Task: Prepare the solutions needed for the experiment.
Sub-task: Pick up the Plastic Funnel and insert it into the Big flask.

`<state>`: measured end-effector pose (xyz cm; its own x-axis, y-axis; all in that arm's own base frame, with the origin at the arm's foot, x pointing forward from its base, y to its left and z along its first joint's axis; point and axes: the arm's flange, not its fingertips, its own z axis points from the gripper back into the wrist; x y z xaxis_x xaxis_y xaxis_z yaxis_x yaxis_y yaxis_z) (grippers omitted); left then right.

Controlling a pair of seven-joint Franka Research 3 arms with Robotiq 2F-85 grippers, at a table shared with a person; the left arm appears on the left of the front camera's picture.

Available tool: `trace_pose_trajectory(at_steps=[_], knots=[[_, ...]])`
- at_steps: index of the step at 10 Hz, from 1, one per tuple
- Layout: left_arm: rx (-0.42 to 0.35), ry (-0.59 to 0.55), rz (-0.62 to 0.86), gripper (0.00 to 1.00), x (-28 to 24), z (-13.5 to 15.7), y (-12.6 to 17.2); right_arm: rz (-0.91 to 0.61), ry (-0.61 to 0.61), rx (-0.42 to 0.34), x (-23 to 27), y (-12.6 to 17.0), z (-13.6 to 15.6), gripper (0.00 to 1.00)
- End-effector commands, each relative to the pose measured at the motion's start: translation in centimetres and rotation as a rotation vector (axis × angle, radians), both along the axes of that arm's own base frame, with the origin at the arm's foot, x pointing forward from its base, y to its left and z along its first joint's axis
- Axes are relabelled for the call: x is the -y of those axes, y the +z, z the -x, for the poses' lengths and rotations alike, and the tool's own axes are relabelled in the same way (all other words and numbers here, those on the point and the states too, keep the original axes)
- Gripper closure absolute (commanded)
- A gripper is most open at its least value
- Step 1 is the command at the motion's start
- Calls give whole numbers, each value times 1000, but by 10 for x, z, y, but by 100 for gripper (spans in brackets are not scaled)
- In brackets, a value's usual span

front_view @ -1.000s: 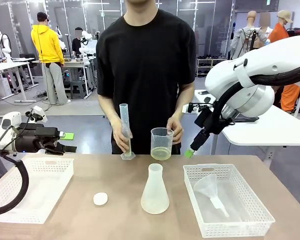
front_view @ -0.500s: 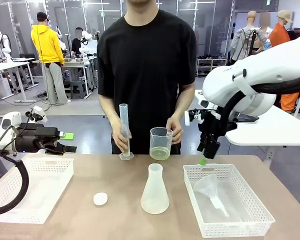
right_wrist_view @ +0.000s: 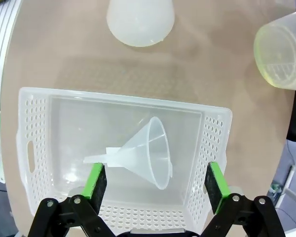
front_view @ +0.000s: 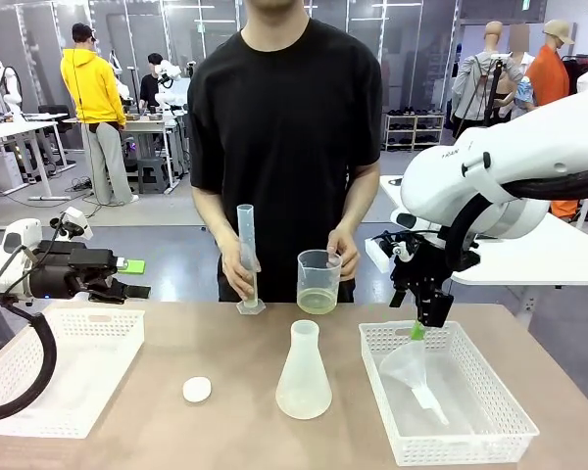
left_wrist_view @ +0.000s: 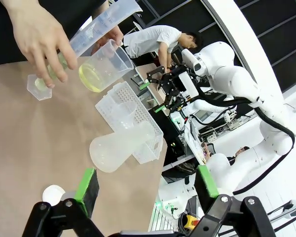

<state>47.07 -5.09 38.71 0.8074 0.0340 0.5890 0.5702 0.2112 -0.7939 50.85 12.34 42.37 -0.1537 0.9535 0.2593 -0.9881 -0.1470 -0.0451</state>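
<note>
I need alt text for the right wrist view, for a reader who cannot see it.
The open right gripper hangs above a clear funnel lying on its side in a white perforated basket. Beyond, on the table, are a frosted conical flask and a beaker of pale yellow solution.

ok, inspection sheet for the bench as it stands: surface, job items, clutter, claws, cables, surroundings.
Surface: tan table, no spills seen.
Job's things: pale yellow solution in the beaker, held by one hand of the person; other hand holds the graduated cylinder, base on the table; conical flask mid-table; funnel lying in the right basket.
Clutter: white cap near the flask; left basket.
Claws: left claw open, holding nothing; right claw open above the funnel.
Cables: black hose looping beside the left basket; black cable along the right arm.
Surroundings: person in yellow hoodie at benches behind.
</note>
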Motion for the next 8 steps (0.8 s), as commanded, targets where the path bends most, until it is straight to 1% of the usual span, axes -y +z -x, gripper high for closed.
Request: trace_pose_trajectory(at_steps=[1, 2, 4, 5, 7, 8], knots=[[21, 9, -11, 0, 2, -3, 1, 2, -53, -13, -1, 4, -2, 0], [21, 9, -11, 0, 2, -3, 1, 0, 0, 0, 0, 0, 0, 0], [21, 9, -11, 0, 2, -3, 1, 124, 110, -90, -10, -9, -7, 0], [21, 9, -11, 0, 2, -3, 1, 146, 130, -117, -11, -13, -11, 0], [21, 9, -11, 0, 2, -3, 1, 144, 183, -168, -13, -20, -16, 0], [21, 9, -11, 0, 2, -3, 1, 146, 200, -193, -14, -27, -22, 0]])
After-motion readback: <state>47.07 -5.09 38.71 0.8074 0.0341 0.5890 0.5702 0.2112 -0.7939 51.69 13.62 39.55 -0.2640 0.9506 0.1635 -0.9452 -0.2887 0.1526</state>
